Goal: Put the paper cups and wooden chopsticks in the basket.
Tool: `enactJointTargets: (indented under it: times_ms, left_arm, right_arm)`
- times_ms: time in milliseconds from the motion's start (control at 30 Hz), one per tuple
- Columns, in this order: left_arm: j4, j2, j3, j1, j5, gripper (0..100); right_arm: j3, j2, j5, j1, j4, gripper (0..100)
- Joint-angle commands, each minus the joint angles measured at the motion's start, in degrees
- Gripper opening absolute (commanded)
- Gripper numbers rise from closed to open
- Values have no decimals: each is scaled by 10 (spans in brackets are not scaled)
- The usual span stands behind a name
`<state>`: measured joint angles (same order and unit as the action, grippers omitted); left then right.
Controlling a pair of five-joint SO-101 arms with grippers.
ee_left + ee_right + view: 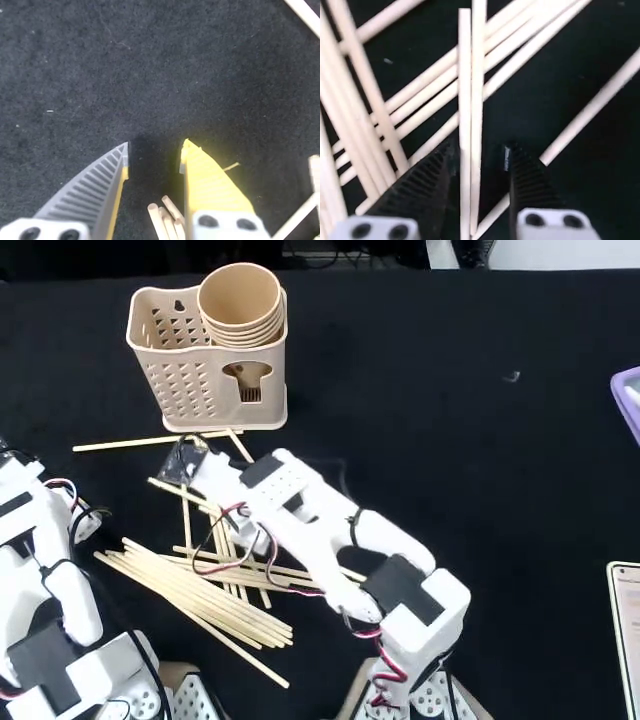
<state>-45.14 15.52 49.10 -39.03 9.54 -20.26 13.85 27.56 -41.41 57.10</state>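
High view, progress: about halfway by this reading; the cups part looks done and the chopsticks part is not yet started.
Counter (480, 470): one, draped in black cloth, carrying everything.
Basket (190, 385): one, upright near the counter's far edge, toward its left side. It has two compartments.
Paper cups (241, 302): one nested stack standing in the basket compartment nearer the counter's right edge. About five cups, going by the stacked rims, though the exact number is hard to tell. No cup lies loose on the counter.
Right end effector (479, 155): one, with black jaws spread and released. It sits low over the pile and straddles a pair of sticks (471, 100) without clamping them. In the high view it sits just in front of the basket (185, 462).
Left end effector (152, 150): one, with jaws apart and holding nothing, over bare cloth near the counter's near-left corner. A few stick ends (164, 217) lie near its base.
Wooden chopsticks (200, 595): roughly a dozen and a half, but the overlaps prevent an exact count. All are scattered on the counter between the basket and the near edge, and the basket's other compartment shows none.
Left to do: every stick has to go into the basket. The straddled pair looks the likeliest first pick.
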Motion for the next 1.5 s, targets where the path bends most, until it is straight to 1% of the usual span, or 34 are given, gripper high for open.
enactJointTargets:
  times_ms: [0,100,400,433,500,533,633,733,867,1000,1167,1233,1300,1400,1467]
  left_arm:
    - [8,9,-5,-7,3,177]
    - [7,9,-5,-7,3,177]
    - [7,9,-4,-7,3,177]
    - [7,9,-4,-7,3,177]
    - [7,9,-4,-7,3,177]
    - [7,9,-4,-7,3,177]
    - [8,9,-3,-7,3,177]
    - [9,9,-3,-7,3,177]
    - [10,9,-3,-7,3,177]
    - [10,9,-3,-7,3,177]
    - [10,9,-3,-7,4,177]
    - [10,9,-3,-7,4,177]
    - [10,9,-3,-7,4,177]
    - [10,9,-3,-7,4,177]
    - [10,9,-3,-7,4,177]
  right_arm:
    - [42,2,-3,9,1,99]
    - [37,5,-3,9,-18,92]
    - [39,16,-2,15,-22,87]
    - [39,16,-2,19,-22,78]
    - [41,11,-2,33,-22,8]
    - [44,7,-2,41,-19,11]
    - [53,-28,-2,64,2,11]
    - [49,-91,-2,69,33,10]
    - [42,-175,-6,49,93,10]
    - [41,-252,-7,9,144,10]
    - [73,-360,-7,-30,149,10]
    - [106,-395,-18,-28,110,10]
    - [134,-414,-66,-28,25,10]
    - [150,-408,-151,-28,-154,11]
    - [149,-386,-177,-27,-301,11]
